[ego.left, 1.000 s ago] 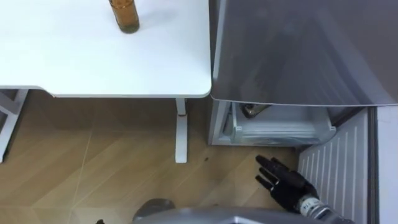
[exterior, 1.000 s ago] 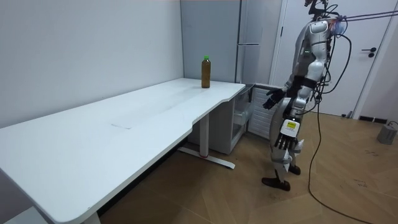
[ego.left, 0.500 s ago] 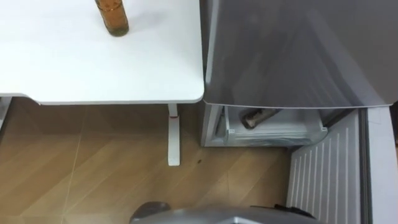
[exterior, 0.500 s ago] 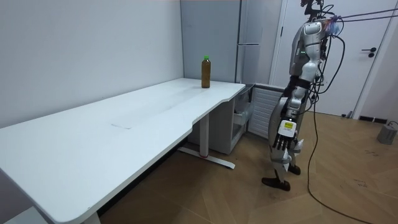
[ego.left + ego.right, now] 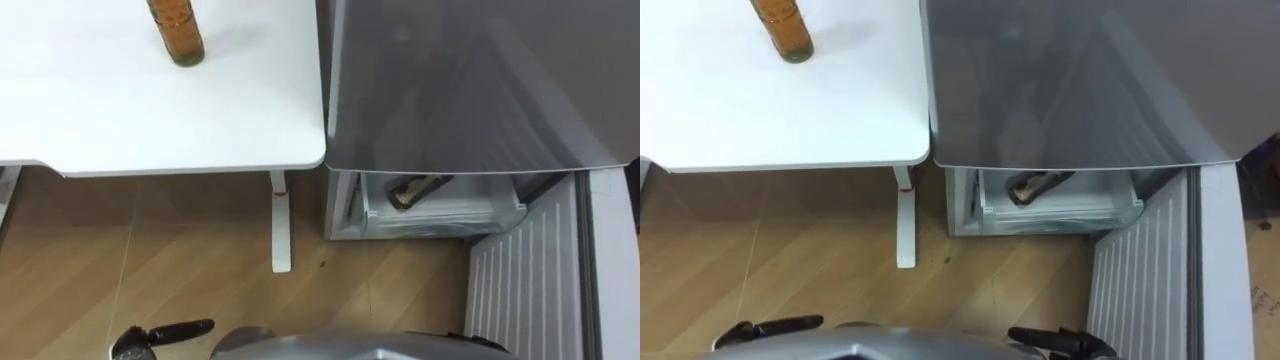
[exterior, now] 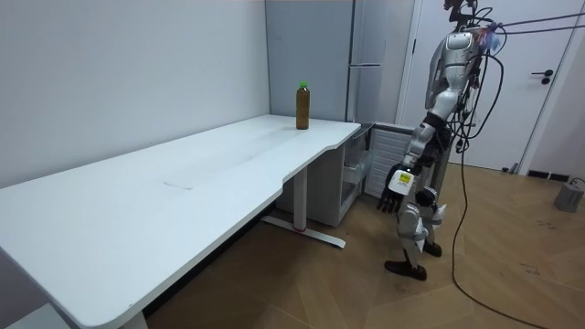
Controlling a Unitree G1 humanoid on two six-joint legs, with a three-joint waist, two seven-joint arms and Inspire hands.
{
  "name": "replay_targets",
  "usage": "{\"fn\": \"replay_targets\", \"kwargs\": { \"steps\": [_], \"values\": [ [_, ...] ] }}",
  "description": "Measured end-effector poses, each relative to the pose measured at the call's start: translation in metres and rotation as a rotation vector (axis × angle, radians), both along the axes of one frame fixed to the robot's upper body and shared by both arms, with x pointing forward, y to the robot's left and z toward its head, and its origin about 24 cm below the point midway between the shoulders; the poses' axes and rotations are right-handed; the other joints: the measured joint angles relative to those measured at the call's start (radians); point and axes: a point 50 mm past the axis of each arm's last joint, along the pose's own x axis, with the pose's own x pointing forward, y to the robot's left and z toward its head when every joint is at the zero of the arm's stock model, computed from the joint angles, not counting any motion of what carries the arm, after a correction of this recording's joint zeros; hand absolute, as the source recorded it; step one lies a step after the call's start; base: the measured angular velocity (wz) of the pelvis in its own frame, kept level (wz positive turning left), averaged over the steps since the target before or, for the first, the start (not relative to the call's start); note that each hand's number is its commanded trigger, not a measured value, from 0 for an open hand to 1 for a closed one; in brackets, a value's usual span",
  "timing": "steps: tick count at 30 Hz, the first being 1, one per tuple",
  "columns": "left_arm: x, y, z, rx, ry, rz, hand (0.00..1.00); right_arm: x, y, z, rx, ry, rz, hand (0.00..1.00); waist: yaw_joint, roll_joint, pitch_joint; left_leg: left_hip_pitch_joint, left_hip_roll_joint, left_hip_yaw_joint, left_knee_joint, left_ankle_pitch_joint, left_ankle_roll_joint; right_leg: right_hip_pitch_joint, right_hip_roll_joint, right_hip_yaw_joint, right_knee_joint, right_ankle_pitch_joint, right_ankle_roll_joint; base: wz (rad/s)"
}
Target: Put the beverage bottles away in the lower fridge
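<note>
My left robot hand [image 5: 165, 333] hangs low, fingers straight and empty. Well ahead of it an amber bottle [image 5: 176, 30] stands upright on the smooth white counter [image 5: 200, 110]. Ahead of my right robot hand [image 5: 1055, 342], its fingers straight too, a second bottle [image 5: 420, 188] lies crosswise in the grey fridge's [image 5: 470, 80] lower drawer [image 5: 440, 215].

No legible text here: the bottle [image 5: 176, 30] on the table [image 5: 150, 110] shows no readable label, faint print on the open fridge door [image 5: 1145, 280] edge is too small to make out, 0 numbers or signs.
</note>
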Motion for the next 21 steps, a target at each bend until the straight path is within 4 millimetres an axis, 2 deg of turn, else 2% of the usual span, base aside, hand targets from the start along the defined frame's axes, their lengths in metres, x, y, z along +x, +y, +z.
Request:
{"fn": "replay_targets", "kwargs": {
  "steps": [5, 10, 13, 15, 19, 21],
  "values": [
    [0.01, 0.0, 0.005, 0.049, -0.047, 0.02, 0.0, -0.001, -0.001, 0.0, -0.008, 0.0, 0.001, 0.0, 0.002, -0.009, -0.0014, 0.012, -0.001, 0.0, -0.008, 0.001, -0.001, 0.002, 0.0, 0.003, 0.0, 0.0, 0.0, 0.0],
    [0.023, 0.013, 0.02, 0.152, -0.149, 0.084, 0.0, -0.005, -0.002, 0.002, -0.022, -0.036, 0.01, 0.0, 0.006, -0.013, -0.0049, 0.017, -0.001, 0.001, -0.013, 0.001, -0.001, 0.004, 0.0, 0.001, 0.001, 0.0, 0.0, 0.0],
    [0.041, 0.025, 0.046, 0.279, -0.286, 0.129, 0.0, -0.004, -0.003, 0.002, -0.027, -0.05, 0.014, 0.0, 0.009, -0.021, -0.0076, 0.017, -0.001, -0.001, -0.013, 0.002, -0.001, 0.005, 0.0, 0.001, 0.001, 0.0, 0.0, 0.0],
    [0.058, 0.031, 0.071, 0.382, -0.426, 0.155, 0.0, -0.004, -0.003, 0.002, -0.028, -0.052, 0.018, 0.0, 0.009, -0.026, -0.0047, 0.028, -0.001, -0.003, -0.015, 0.002, -0.001, 0.017, 0.0, -0.001, -0.003, 0.001, 0.0, 0.0],
    [0.077, 0.035, 0.106, 0.51, -0.591, 0.176, 0.0, -0.006, -0.003, 0.002, -0.04, -0.063, 0.031, 0.0, 0.01, -0.032, -0.0033, 0.043, -0.002, -0.006, -0.027, 0.003, -0.004, 0.03, 0.0, -0.001, -0.004, 0.001, 0.0, 0.0],
    [0.087, 0.036, 0.127, 0.597, -0.685, 0.168, 0.0, -0.008, -0.005, 0.003, -0.044, -0.073, 0.036, 0.0, 0.015, -0.034, -0.0052, 0.044, -0.002, -0.008, -0.029, 0.004, -0.005, 0.026, 0.0, -0.001, -0.004, 0.001, 0.0, 0.0]
  ]
}}
